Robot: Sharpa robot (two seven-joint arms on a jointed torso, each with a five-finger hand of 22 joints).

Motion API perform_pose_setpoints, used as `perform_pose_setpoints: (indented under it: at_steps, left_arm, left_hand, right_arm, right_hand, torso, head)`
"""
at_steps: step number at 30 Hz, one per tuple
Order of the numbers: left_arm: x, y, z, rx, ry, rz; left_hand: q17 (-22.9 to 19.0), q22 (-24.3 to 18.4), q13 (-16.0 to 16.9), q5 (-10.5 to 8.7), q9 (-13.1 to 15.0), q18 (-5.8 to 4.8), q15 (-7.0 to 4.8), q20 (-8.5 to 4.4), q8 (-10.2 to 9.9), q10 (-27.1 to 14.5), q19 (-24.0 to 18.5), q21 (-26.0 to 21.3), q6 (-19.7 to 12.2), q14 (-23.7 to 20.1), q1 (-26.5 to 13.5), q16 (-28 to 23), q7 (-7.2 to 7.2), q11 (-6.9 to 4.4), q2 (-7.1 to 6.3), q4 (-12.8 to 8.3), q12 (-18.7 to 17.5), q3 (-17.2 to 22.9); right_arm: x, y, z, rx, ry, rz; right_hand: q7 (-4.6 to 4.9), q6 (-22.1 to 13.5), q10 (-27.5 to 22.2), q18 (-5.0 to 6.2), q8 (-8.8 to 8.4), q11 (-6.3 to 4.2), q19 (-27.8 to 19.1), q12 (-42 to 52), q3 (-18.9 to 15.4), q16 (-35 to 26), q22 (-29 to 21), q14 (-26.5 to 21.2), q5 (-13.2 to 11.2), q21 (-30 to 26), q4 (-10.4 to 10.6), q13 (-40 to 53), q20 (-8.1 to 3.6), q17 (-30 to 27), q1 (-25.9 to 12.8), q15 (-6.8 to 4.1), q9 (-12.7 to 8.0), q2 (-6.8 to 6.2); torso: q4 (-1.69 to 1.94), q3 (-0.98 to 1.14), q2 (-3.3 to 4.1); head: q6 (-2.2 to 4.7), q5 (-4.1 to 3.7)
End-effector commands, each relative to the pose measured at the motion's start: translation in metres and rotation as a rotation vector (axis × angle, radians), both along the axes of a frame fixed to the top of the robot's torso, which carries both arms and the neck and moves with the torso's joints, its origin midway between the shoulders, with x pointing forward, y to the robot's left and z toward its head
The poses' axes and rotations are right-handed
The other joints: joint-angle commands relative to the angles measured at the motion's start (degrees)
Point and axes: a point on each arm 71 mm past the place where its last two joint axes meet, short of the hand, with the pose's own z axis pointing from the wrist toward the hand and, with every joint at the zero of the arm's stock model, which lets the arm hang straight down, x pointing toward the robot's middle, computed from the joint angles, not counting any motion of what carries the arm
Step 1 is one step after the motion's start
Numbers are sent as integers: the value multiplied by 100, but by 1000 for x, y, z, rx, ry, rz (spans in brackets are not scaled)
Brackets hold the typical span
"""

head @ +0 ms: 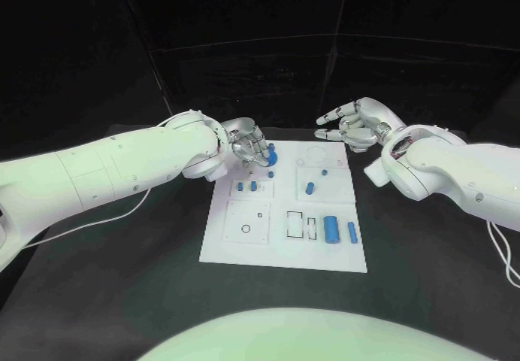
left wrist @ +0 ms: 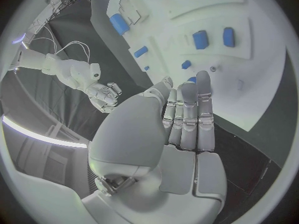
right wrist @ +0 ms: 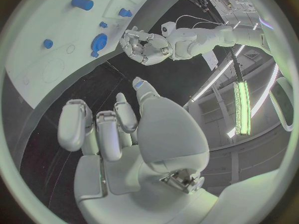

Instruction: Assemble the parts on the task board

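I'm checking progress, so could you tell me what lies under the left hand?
Under the left hand a round blue part sits on the task board; the fingers cover part of it, so contact is unclear.

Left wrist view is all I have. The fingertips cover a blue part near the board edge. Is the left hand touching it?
Observer: Can't confirm contact. In the right wrist view the left hand sits right beside the round blue part and seems just clear of it, with nothing in its fingers.
Operator: Is the right hand carrying anything?
Observer: No. Its own wrist view shows the right hand with a bare palm and fingers apart.
Operator: Where is it relative to the board?
Observer: In the head view it hovers at the far right corner of the task board, opposite the left hand at the far left corner.
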Motion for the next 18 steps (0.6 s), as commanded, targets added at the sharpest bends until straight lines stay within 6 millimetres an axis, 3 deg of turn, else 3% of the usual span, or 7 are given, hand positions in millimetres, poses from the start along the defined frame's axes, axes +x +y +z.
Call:
perform_pose_setpoints:
  at_steps: [1, 6, 10, 13, 18]
  left_arm:
    - [1, -11, 10, -74, -176, -129]
    - [1, -15, 1, 6, -221, -182]
    - [2, -18, -10, 93, -237, -219]
    - [3, -19, -16, 144, -244, -233]
    - [6, -18, -23, 207, -247, -238]
  left_hand:
    - [-165, -66, -303, -22, -170, 59, 28, 23, -221, -18, 73, -75, 66, 21, -17, -95, 18, 64, -137, -29, -328, 64]
    - [-354, -117, -755, -9, -419, 76, 39, 10, -572, -10, 391, -66, 187, 385, -46, 0, 7, 85, -272, -112, -762, 69]
    - [792, -22, -1006, -18, -554, 76, -1, -36, -768, 40, 848, 160, 312, 1283, -102, 1289, -39, 64, -318, -155, -958, 10]
    - [1438, 635, -1144, -20, -630, -40, -30, -71, -889, 103, 1310, 873, 389, 1651, -135, 1952, -75, 39, -333, -175, -1053, -35]
    - [1792, 1187, -1282, -15, -699, -138, -76, -114, -1010, 118, 1653, 1453, 467, 1860, -176, 2334, -105, 9, -352, -187, -1163, -115]
  right_arm:
    - [0, 2, 1, 0, -5, 11]
    - [0, 3, 1, 1, -5, 13]
    - [0, 3, 1, 1, -5, 14]
    - [-1, 4, 1, 1, -5, 15]
    - [-1, 4, 1, 0, -6, 17]
  right_hand:
    - [-25, -22, 15, 50, 28, -23, 9, 10, 10, -25, -6, 401, 31, -39, 33, -6, -40, 743, -5, -42, -9, 0]
    - [-25, -22, 15, 50, 28, -23, 9, 10, 10, -25, -6, 401, 31, -39, 33, -6, -40, 743, -5, -42, -9, 0]
    - [-25, -22, 15, 50, 28, -23, 9, 10, 10, -25, -6, 401, 31, -39, 33, -6, -40, 743, -5, -42, -9, 0]
    - [-25, -24, 17, 49, 29, -23, 11, 14, 11, -22, -4, 402, 33, -39, 34, -3, -40, 749, -3, -42, -9, 3]
    - [-25, -24, 17, 49, 29, -23, 11, 14, 11, -22, -4, 402, 33, -39, 34, -3, -40, 749, -3, -42, -9, 3]
  torso:
    - [5, 5, 0]
    - [-4, 0, 5]
    - [1, -2, 5]
    - [0, -1, 7]
    - [2, -1, 4]
  head:
    - [15, -17]
    - [34, -29]
    - [44, -45]
    - [51, -50]
    - [52, -55]
